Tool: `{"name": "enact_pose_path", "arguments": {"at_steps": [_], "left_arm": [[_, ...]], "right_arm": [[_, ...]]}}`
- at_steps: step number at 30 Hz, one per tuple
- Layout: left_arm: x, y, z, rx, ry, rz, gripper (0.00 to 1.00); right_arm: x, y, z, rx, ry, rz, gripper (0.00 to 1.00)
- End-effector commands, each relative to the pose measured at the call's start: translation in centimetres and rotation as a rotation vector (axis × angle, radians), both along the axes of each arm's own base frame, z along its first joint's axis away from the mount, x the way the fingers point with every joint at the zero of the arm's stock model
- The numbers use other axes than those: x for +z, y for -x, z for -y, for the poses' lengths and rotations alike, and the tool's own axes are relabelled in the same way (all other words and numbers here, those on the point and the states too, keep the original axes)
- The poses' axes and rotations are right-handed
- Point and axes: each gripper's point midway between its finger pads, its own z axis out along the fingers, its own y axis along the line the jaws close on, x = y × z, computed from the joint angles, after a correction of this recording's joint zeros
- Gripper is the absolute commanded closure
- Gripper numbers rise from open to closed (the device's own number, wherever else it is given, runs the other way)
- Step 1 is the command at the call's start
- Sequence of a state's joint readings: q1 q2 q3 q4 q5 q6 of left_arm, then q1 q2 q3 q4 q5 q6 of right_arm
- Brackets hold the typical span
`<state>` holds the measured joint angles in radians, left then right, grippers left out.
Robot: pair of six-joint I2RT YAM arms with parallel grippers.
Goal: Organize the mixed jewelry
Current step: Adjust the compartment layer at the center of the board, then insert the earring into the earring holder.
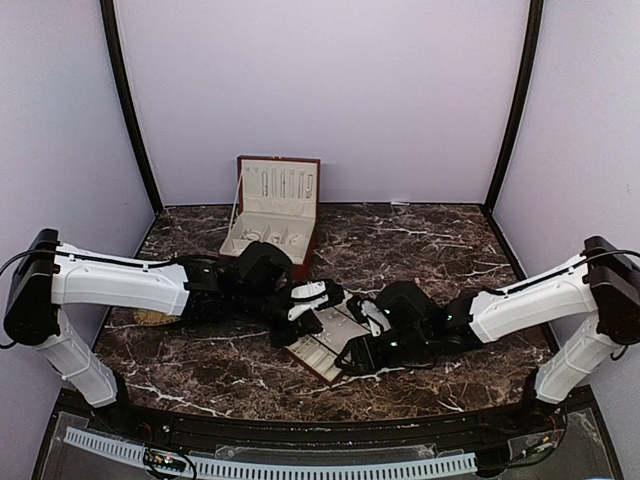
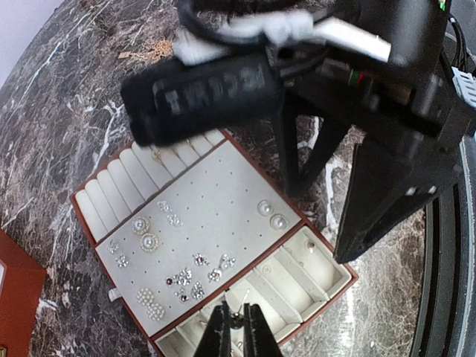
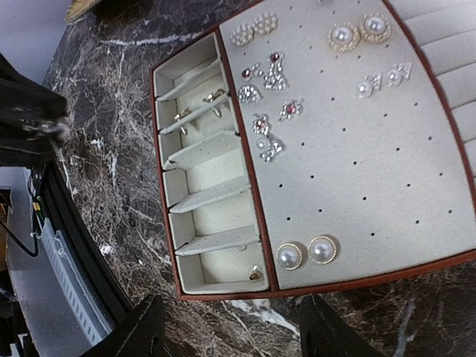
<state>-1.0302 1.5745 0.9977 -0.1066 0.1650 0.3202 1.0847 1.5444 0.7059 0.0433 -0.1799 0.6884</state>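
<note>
Found the left gripper (image 2: 236, 312) pinched nearly shut above the tray (image 3: 164, 186), perhaps on a tiny piece, unclear, and the right gripper (image 3: 234, 306) gaping wide, empty. Judged the jewelry (image 3: 271, 78) pinned on that tray light, stiff, slippery, easily flicked away: best nipped across a head. Counted four big pearl studs (image 3: 288, 256), one open box (image 1: 275, 205) beyond.

White shells and black joints are seen on the left arm (image 1: 120, 282) and right arm (image 1: 525, 305); the left gripper (image 2: 236, 321) and right gripper (image 3: 230, 331) are black-fingered.
</note>
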Motion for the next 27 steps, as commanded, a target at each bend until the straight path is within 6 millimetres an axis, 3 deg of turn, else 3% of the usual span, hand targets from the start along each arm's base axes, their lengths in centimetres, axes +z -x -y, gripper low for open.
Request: {"name": "enact_pose_path", "arguments": {"at_steps": [1, 9, 15, 27], "left_arm": [[-0.3, 0.2, -0.4, -0.042, -0.054, -0.011, 1.0], [-1.1, -0.6, 1.0, -0.115, -0.158, -0.004, 0.99], [-2.0, -1.4, 1.9, -0.152, -0.237, -0.009, 0.99], [-4.5, -1.8, 2.8, -0.188, -0.422, 0.009, 1.0]], "right_arm": [[2.4, -1.7, 1.4, -0.073, -0.026, 0.105, 0.34], [1.9, -3.7, 6.2, -0.214, -0.029, 0.11, 0.33], [2.0, -4.5, 8.0, -0.266, -0.039, 0.134, 0.33], [4.0, -5.6, 10.6, -0.374, -0.106, 0.225, 0.24]]}}
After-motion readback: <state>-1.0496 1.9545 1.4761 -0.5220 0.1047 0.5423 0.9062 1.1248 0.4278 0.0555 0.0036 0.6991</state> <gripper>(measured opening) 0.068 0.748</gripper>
